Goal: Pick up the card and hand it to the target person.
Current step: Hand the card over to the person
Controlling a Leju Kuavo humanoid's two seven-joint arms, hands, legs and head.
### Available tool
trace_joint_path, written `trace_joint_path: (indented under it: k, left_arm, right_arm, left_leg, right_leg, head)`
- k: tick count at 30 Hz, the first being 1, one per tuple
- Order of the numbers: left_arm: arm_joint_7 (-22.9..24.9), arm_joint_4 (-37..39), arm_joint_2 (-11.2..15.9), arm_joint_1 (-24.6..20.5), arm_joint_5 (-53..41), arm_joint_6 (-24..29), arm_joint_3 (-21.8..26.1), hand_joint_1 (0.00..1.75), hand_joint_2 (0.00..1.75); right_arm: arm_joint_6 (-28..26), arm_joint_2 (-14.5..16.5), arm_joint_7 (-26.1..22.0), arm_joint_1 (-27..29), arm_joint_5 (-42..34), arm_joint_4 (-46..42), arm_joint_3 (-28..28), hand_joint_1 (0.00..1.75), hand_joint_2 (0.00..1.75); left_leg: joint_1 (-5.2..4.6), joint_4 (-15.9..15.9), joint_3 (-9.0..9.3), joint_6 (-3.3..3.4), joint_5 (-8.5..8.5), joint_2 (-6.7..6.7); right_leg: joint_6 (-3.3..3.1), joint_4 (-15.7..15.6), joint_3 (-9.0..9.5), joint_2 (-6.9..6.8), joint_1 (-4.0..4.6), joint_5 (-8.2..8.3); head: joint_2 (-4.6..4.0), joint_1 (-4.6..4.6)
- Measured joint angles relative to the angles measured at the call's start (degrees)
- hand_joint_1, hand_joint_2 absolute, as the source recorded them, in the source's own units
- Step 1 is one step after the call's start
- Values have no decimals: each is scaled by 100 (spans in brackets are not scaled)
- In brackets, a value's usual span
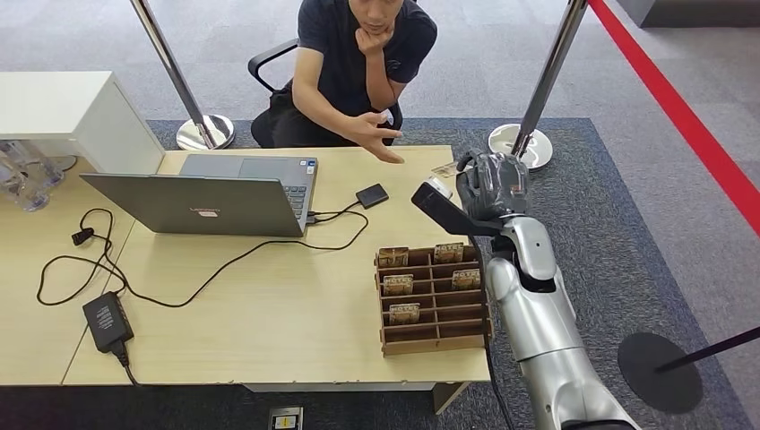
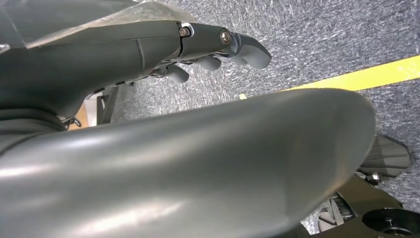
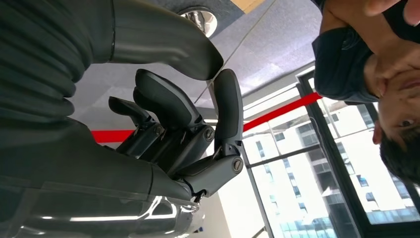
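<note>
A small brown card (image 1: 444, 169) lies at the table's far right edge, just left of my right hand (image 1: 491, 184). That hand is raised over the far right corner of the table (image 1: 269, 305), fingers curled in. The right wrist view shows these fingers (image 3: 173, 124) folded under the thumb with nothing between them. The seated person (image 1: 358, 54) holds an open hand (image 1: 376, 134) out over the table's far edge, a short way left of my right hand. My left hand (image 2: 213, 47) hangs beside my body above the carpet and holds nothing.
A wooden rack (image 1: 435, 300) with several brown cards stands under my right forearm. A laptop (image 1: 215, 197), a small black device (image 1: 372, 195), cables and a power brick (image 1: 107, 321) lie further left. Stanchion bases (image 1: 520, 143) stand behind the table.
</note>
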Motion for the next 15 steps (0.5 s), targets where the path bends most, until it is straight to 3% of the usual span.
trace_joint_path:
  k: [15]
  left_arm:
    - [48,0,2,7,-9,-32,0,0,0]
  right_arm:
    - [-112,255,4,-343,11,971,-153,175,175]
  left_leg:
    - [0,0,-1,0,0,-3]
  right_leg:
    - [0,0,-2,0,0,0]
  head:
    - [0,0]
